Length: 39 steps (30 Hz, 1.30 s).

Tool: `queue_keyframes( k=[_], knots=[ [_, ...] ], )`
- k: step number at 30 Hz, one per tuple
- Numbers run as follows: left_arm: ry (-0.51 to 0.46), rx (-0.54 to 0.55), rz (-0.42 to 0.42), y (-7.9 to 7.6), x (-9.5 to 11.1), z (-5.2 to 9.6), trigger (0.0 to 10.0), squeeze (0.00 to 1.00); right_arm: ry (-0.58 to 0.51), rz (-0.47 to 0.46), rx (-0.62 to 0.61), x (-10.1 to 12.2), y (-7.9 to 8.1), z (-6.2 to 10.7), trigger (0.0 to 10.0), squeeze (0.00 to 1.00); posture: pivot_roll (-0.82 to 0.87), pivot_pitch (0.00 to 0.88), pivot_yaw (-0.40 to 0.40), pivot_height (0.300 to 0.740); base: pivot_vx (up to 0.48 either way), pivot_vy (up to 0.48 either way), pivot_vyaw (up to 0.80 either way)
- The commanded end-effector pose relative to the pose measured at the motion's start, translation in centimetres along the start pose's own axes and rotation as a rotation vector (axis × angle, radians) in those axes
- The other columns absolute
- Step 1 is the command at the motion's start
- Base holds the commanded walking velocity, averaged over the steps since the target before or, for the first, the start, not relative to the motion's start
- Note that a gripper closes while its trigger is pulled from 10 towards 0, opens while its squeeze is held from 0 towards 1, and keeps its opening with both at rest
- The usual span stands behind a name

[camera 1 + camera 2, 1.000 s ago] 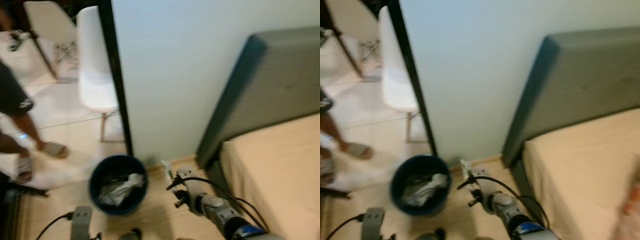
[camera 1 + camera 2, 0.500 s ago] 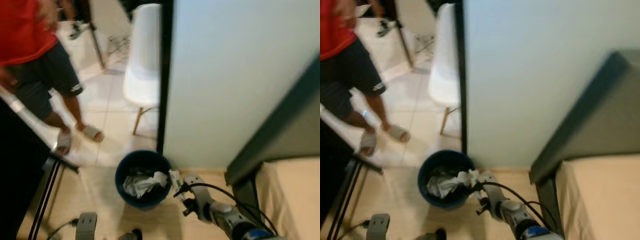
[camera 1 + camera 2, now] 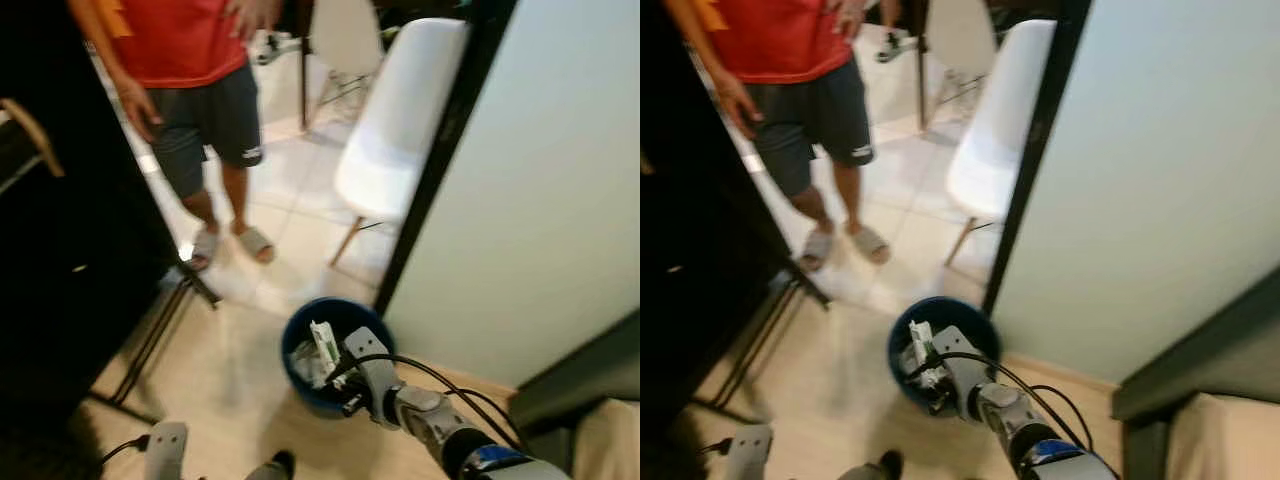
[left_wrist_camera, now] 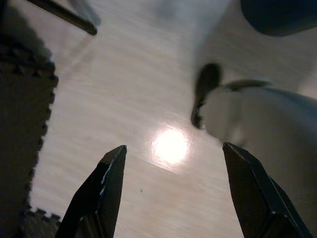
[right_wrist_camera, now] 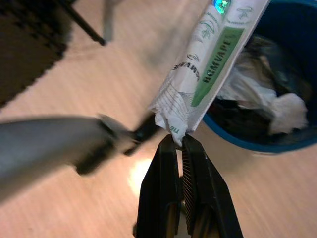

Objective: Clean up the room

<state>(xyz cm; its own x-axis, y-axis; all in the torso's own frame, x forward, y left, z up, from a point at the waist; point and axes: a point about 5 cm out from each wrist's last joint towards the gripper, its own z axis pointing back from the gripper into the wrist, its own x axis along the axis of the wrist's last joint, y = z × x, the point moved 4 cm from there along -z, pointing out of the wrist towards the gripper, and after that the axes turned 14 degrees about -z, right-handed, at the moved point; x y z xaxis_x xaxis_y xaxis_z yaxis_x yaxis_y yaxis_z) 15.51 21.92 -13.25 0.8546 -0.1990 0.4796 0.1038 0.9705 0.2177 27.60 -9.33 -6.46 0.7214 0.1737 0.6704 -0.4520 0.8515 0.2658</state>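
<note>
Right wrist view: right gripper [image 5: 181,144] has its jaws clenched on the bottom edge of a white-and-green wrapper [image 5: 210,64]. Wrapper sticks up out of the pinch, its upper end over the rim of the blue bin [image 5: 292,144]. Bin already holds crumpled white trash [image 5: 277,106].

Head views agree: wrapper [image 3: 323,345] sits over the bin [image 3: 300,330], right arm reaching in from the near side. Bin stands on the floor just beside the black door frame [image 3: 440,150]; white chair [image 3: 400,130] and a person [image 3: 190,70] beyond, well apart from the arm.

Left gripper [image 4: 168,193] hangs idle over the floor, jaws released, nothing between them.

Step in hand looks like the drop. My take: push the pinch point further in past the rim before letting go, since the grip itself looks close to the near edge. Tip the wrapper downward so it falls flat, then open wide. Light film may cling to a finger, so hold over the bin a beat.
</note>
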Motion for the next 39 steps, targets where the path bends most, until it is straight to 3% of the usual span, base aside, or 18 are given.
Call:
queue_keyframes(
  k=[1, 7, 15, 19, 23, 32, 39],
  knots=[
    [0.005, 0.002, 0.003, 0.1, -0.2, 0.0, 10.0, 0.00, -0.007, 0.021, -0.025, 0.5, -0.2, 0.0, 10.0, 0.00, 0.01, 0.001, 0.015, 0.740, 0.000, 0.000, 0.79],
    [-0.011, 0.006, 0.006, 0.2, 0.2, 0.0, 10.0, 0.00, -0.010, 0.072, -0.200, 1.3, -2.2, 0.2, 10.0, 0.00, 0.02, 0.005, 0.014, 0.740, 0.000, 0.000, 0.27],
    [-0.034, -0.004, -0.008, 0.1, 0.8, -0.1, 10.0, 0.00, 0.050, 0.124, -0.257, 0.5, -2.9, 0.5, 10.0, 0.00, 0.02, 0.027, 0.006, 0.740, 0.101, 0.000, 0.00],
    [-0.046, -0.004, 0.025, 0.0, 1.0, -0.1, 10.0, 0.00, 0.072, 0.125, -0.282, 0.0, -3.2, 0.6, 10.0, 0.00, 0.02, 0.030, 0.004, 0.740, 0.289, 0.000, 0.00],
    [-0.040, -0.008, 0.021, -0.3, 0.8, -0.1, 10.0, 0.00, 0.095, 0.122, -0.275, -0.6, -3.1, 0.6, 10.0, 0.00, 0.03, 0.040, 0.004, 0.740, 0.000, 0.000, -0.64],
    [-0.015, -0.013, 0.011, -0.7, -0.9, 0.3, 10.0, 0.00, 0.137, 0.191, -0.305, -1.4, -3.2, 0.7, 10.0, 0.00, 0.05, 0.080, -0.005, 0.740, 0.000, 0.000, -0.07],
    [0.002, -0.023, -0.011, -1.2, -2.9, 1.0, 10.0, 0.00, 0.073, 0.172, -0.350, 0.7, -3.4, 0.5, 10.0, 0.00, 0.09, 0.160, 0.003, 0.740, 0.000, 0.000, 0.00]
  ],
)
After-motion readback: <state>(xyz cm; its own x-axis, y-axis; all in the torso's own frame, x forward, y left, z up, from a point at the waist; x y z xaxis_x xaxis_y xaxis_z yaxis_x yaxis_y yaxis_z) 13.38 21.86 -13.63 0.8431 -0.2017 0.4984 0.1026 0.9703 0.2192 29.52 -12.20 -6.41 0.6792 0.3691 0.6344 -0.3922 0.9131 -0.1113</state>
